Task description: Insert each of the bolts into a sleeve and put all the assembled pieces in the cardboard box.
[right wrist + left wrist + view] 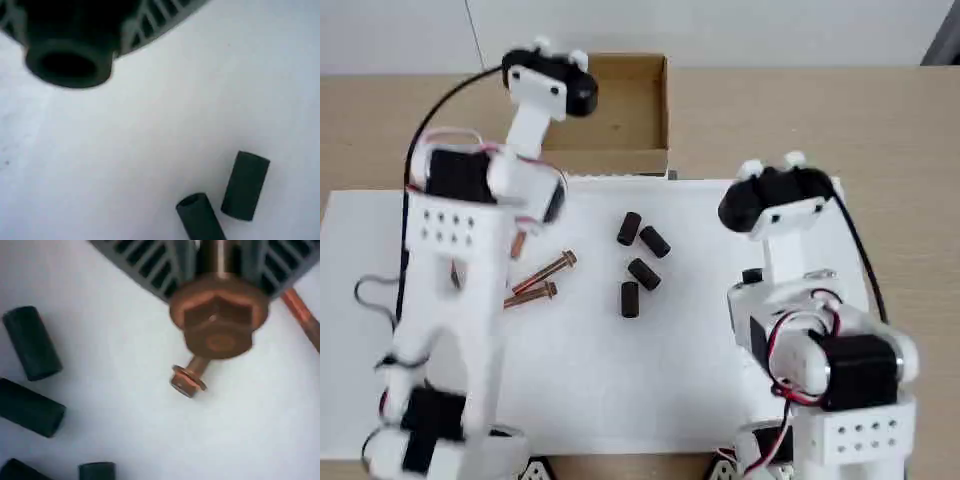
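The left claw (217, 260) is clamped on a copper bolt (218, 322) over the left part of the white sheet (580, 370) on the counter (880, 110), and two more bolts (545, 270) lie just beside it. The right claw (70, 22) is closed on a black sleeve (67, 62) over the right side. Four other sleeves (643, 273) lie loose in the middle, and the cardboard box (620, 160) stands at the far edge of the sheet.

The left gripper (220, 262) is clamping a copper bolt (218, 322) head-out above the white sheet (125, 365), while a second bolt (189, 377) and black sleeves (32, 342) are lying on it.
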Motion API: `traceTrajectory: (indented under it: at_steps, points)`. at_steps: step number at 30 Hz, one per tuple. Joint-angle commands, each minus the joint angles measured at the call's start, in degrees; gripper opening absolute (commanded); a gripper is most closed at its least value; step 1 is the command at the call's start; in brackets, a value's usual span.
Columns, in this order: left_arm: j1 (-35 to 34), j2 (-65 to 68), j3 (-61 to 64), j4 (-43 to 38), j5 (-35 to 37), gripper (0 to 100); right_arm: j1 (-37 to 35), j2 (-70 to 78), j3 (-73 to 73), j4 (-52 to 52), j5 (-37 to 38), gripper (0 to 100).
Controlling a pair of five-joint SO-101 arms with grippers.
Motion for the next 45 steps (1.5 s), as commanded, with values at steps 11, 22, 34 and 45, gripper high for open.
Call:
traceTrajectory:
  at_steps: [11,22,34,45]
  points:
    - [9.41,-21.98,24.13,-14.77,29.1,0,-0.31,-14.73,13.54,-14.29,-9.05,0.3]
    - [13.1,-36.22,45.05,-34.55,38.95,0,-14.99,-27.21,26.64,-21.23,-9.05,0.3]
    - [12.57,-56.09,65.98,-49.93,40.09,0,-29.49,-44.53,43.43,-24.22,-8.79,0.3]
    - [10.29,-63.65,66.77,-54.07,48.44,0,-33.8,-46.9,45.36,-29.14,-8.62,0.3]
